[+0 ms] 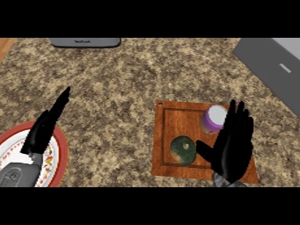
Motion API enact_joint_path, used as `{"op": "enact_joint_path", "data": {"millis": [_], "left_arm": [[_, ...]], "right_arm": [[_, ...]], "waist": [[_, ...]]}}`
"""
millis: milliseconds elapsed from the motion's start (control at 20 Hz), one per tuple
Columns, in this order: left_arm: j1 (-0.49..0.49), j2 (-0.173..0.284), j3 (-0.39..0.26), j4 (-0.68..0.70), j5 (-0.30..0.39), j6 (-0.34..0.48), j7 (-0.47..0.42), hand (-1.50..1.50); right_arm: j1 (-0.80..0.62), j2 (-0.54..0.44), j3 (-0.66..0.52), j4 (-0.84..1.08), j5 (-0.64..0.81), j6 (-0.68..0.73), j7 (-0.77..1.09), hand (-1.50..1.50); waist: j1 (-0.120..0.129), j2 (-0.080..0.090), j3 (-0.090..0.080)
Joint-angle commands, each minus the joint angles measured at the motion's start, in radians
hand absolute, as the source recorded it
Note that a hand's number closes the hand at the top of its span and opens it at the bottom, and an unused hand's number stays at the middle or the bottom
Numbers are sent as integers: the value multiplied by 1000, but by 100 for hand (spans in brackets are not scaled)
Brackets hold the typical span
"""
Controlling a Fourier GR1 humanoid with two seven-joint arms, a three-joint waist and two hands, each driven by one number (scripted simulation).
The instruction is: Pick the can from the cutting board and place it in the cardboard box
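Right hand (233, 143), fingers spread, beside the can (214, 118); closing carelessly could topple it toward the avocado (183, 149).

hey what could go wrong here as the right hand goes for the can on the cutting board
The right hand is open beside the can, which stands upright at the cutting board's far edge; a nudge could knock it over. The green round object sits by the thumb and might get knocked. The grey box lies far right, so the carry is long.
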Motion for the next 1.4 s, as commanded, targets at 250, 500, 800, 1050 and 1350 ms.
{"op": "enact_joint_path", "data": {"millis": [250,500,800,1050,1350], "left_arm": [[55,-46,47,-50,-54,-32,1,0],[-40,-81,65,60,-86,-45,-17,0],[41,-82,69,-91,-106,-63,61,0],[-44,-92,78,40,-113,-62,9,0],[-20,-85,108,63,-117,-76,-57,0]], "right_arm": [[-45,12,-80,104,-87,-59,-95,-150],[-148,12,-116,243,-117,-114,-104,-150],[-133,12,-93,188,-74,-26,-68,150],[-192,0,-123,313,133,-136,-55,150],[-182,12,-69,299,244,-187,47,150]], "waist": [[0,1,1],[-1,2,1],[1,0,1],[0,2,1],[0,1,1]]}}
